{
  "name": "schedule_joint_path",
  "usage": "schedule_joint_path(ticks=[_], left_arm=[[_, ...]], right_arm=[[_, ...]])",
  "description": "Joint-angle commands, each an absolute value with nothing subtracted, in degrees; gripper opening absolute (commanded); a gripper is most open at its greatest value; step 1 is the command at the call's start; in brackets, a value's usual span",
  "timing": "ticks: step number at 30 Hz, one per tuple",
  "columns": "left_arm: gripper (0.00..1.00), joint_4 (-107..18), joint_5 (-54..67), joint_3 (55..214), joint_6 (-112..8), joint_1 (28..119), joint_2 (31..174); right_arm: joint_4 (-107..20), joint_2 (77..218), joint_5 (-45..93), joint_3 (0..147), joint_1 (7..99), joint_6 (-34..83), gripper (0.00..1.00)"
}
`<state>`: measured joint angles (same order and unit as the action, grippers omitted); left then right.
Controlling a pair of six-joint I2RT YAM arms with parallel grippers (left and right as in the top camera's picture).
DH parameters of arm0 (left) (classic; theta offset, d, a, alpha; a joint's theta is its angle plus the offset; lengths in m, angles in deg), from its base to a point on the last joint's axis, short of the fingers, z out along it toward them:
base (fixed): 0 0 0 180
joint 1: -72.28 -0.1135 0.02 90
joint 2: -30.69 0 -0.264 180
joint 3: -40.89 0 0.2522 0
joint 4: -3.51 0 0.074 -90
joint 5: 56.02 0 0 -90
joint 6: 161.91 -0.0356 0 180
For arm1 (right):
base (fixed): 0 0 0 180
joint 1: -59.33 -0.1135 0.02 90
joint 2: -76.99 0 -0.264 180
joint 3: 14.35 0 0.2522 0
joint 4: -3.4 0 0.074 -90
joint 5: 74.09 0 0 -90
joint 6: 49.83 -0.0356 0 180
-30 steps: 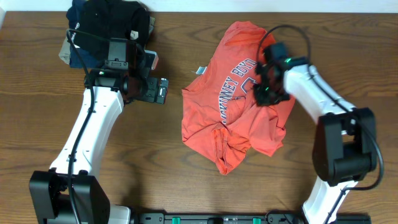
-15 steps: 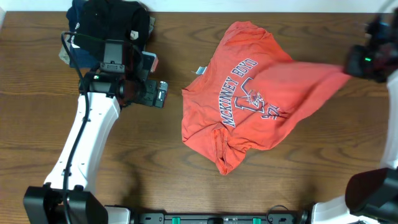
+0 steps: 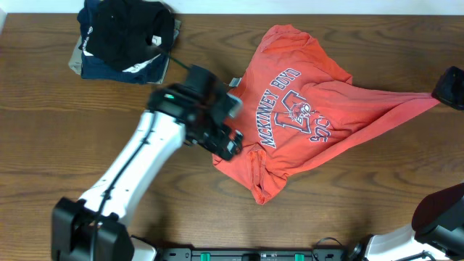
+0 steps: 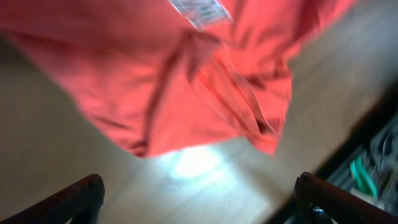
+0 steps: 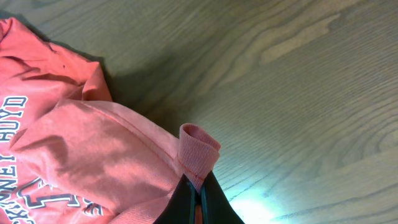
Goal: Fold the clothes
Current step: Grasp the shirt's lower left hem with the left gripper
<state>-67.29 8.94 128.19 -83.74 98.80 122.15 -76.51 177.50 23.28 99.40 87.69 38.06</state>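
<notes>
The clothes, a red-orange T-shirt (image 3: 290,116) with white lettering, lies crumpled mid-table, and one hem corner is pulled out taut to the far right. My right gripper (image 3: 442,94) holds that corner at the table's right edge. In the right wrist view the gripper (image 5: 199,190) is shut on a folded bit of hem (image 5: 198,149). My left gripper (image 3: 226,135) hovers over the shirt's left edge. In the blurred left wrist view it (image 4: 199,199) is open above bare wood, with the shirt (image 4: 186,74) and its white label (image 4: 199,9) just ahead.
A pile of black, navy and tan folded garments (image 3: 127,36) sits at the back left corner. A black rail (image 3: 254,254) runs along the table's front edge. Bare wood shows to the left and in front of the shirt.
My right gripper has swept from the shirt's middle to the far right, dragging the hem out taut. My left arm has swung from beside the dark pile to the shirt's left edge.
</notes>
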Motion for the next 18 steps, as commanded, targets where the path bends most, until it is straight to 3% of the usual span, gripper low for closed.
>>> schedule_joint_path(ticks=[1,5,8,18], left_arm=[[0.99,-68.3,11.5,127.4,-82.8,101.8,124.5],[0.99,-68.0,11.5,125.7,-78.9,105.4,129.4],[0.94,-67.9,11.0,125.7,-78.6,108.4,132.7],[0.96,-60.6,10.7,125.7,-73.7,117.9,133.5]], right_arm=[[-76.2,177.4,23.9,99.4,88.0,39.0,0.01],[-76.3,177.4,23.9,99.3,87.8,38.9,0.01],[-76.1,177.4,23.9,99.3,87.8,38.9,0.01],[-75.9,177.4,23.9,98.5,87.8,38.9,0.01]])
